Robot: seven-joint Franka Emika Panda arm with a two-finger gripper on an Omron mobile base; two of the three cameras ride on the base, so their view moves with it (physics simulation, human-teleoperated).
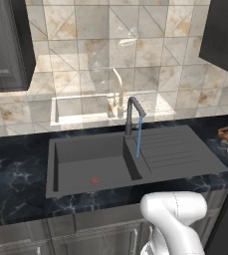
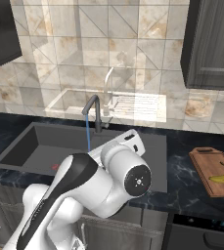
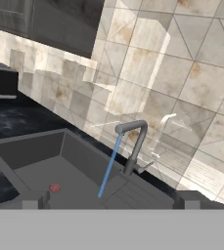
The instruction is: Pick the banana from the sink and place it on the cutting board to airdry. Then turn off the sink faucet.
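Your small curved yellow banana (image 2: 223,172) lies on the flat brown wooden cutting board (image 2: 207,166), and the slim dark grey faucet (image 3: 133,146) is running blue water (image 3: 108,167). The end effector (image 3: 111,201) is spread wide, holding nothing. Reach carefully, or you could bump the spout and miss the handle.

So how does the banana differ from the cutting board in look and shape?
The banana is yellow and curved, while the cutting board is brown, flat and angular. The banana is much smaller than the cutting board and lies on top of it, toward its right side. Both rest on the dark counter, right of the sink.
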